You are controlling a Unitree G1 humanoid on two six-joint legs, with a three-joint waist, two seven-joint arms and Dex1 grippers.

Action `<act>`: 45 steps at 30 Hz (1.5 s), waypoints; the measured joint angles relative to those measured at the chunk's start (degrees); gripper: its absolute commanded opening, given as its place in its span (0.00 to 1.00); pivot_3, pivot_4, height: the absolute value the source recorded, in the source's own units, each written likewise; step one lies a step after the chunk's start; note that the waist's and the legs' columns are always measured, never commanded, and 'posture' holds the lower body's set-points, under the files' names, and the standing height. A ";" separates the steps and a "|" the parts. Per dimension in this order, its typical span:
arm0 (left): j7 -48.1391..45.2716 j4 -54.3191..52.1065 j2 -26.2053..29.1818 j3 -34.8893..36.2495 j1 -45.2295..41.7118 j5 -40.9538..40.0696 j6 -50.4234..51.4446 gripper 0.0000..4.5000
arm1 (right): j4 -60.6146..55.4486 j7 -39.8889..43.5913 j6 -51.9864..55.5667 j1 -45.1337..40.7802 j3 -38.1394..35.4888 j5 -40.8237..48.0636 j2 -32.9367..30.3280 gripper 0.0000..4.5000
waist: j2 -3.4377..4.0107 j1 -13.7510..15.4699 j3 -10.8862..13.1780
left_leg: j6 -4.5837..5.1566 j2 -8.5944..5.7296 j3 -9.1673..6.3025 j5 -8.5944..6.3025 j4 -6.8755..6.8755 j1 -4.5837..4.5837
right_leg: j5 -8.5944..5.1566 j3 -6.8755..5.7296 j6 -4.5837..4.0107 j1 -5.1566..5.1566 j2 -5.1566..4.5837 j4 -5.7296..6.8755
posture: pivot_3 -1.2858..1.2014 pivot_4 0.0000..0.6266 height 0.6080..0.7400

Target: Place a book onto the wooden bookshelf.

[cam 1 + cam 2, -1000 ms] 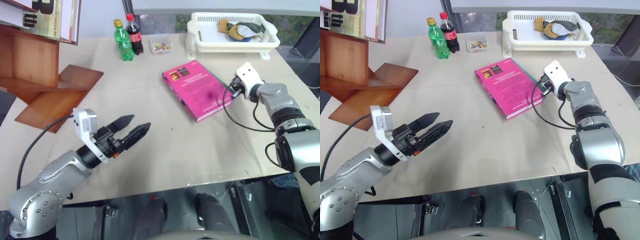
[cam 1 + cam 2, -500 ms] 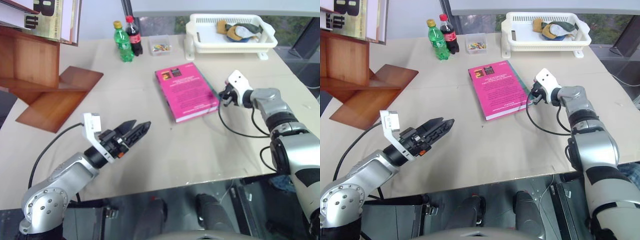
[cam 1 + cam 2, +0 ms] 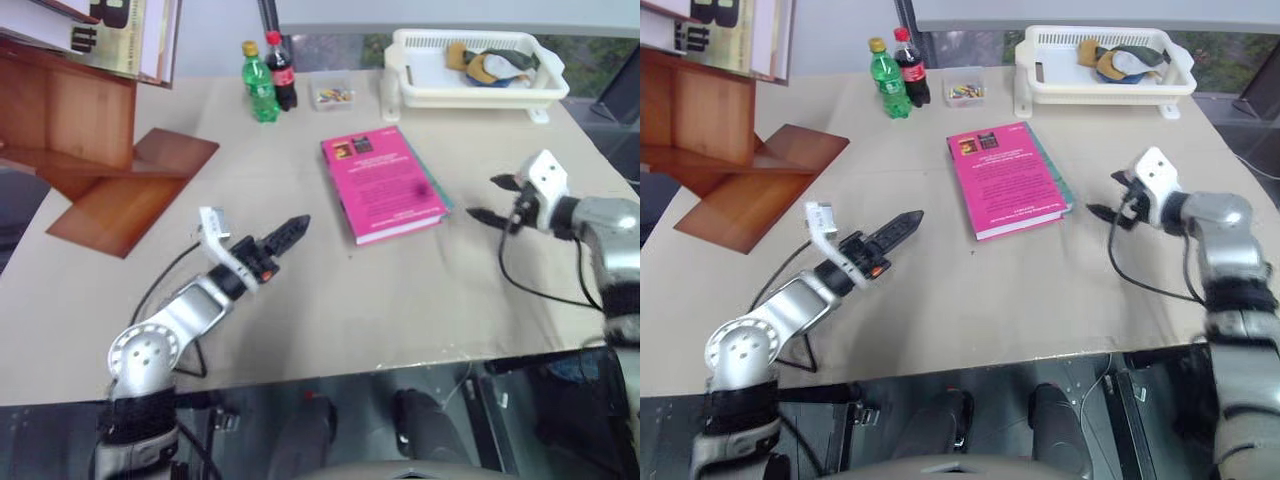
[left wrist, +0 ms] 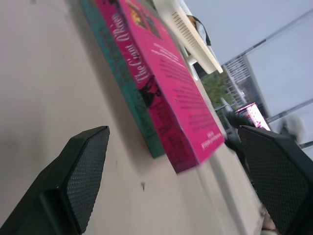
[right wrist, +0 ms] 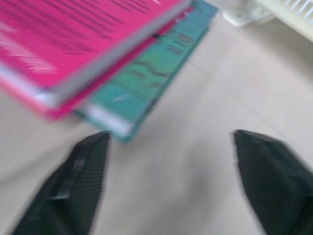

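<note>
The pink book (image 3: 385, 185) lies flat mid-table on top of a thinner teal book (image 3: 441, 196), whose edge shows along its right side. Both appear close up in the left wrist view, book (image 4: 171, 73) above teal book (image 4: 122, 83). My right gripper (image 3: 483, 198) hovers open just right of the books, pointing at them without touching. My left gripper (image 3: 295, 228) is open, low over the table (image 3: 400, 290), pointing at the book's near left corner from a short way off. The wooden bookshelf (image 3: 90, 130) stands at the far left.
Cream books (image 3: 120, 35) lean on the shelf's top. A green bottle (image 3: 262, 85), a cola bottle (image 3: 281, 72) and a small clear box (image 3: 332, 95) stand at the back. A white basket (image 3: 420, 95) sits back right. The table's front edge is near.
My right gripper was shut at the book's right edge; it has opened and drawn back to the right. The left gripper moved forward toward the book and turned a little. The camera shifted slightly.
</note>
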 measured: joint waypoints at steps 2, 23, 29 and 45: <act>-1.17 5.00 -1.40 -0.82 -4.00 1.29 0.37 1.00 | -13.47 -0.25 6.93 5.65 -3.13 5.84 -1.70 0.93 | 0.03 -0.02 -0.02 | 0.05 -0.02 -0.01 -0.02 0.05 0.03 | 0.00 0.00 0.01 0.05 0.01 0.02 | 0.52 0.24 1.00; -22.58 45.63 -8.92 -2.80 -30.96 21.47 7.12 1.00 | -65.47 -26.86 27.70 27.93 -6.45 24.01 1.89 0.97 | -0.08 0.24 -0.01 | 0.08 -0.05 -0.41 -0.04 0.73 0.15 | -0.03 -0.44 0.06 0.72 0.08 -0.05 | 0.52 0.24 1.00; -23.97 54.03 -10.94 1.70 -35.08 24.41 5.38 1.00 | -65.71 -29.23 27.70 27.87 -5.15 23.91 1.80 0.97 | -0.09 0.26 0.00 | 0.08 -0.04 -0.44 -0.04 0.72 0.15 | -0.04 -0.48 0.07 0.72 0.08 -0.05 | 0.52 0.24 1.00; -25.91 58.81 -10.62 8.16 -37.56 27.52 7.58 0.16 | -65.67 -30.47 27.69 27.63 -4.80 24.10 0.77 1.00 | -0.09 0.18 0.00 | 0.08 -0.04 -0.45 -0.05 0.71 0.15 | -0.05 -0.48 0.10 0.72 0.07 -0.05 | 0.52 0.24 1.00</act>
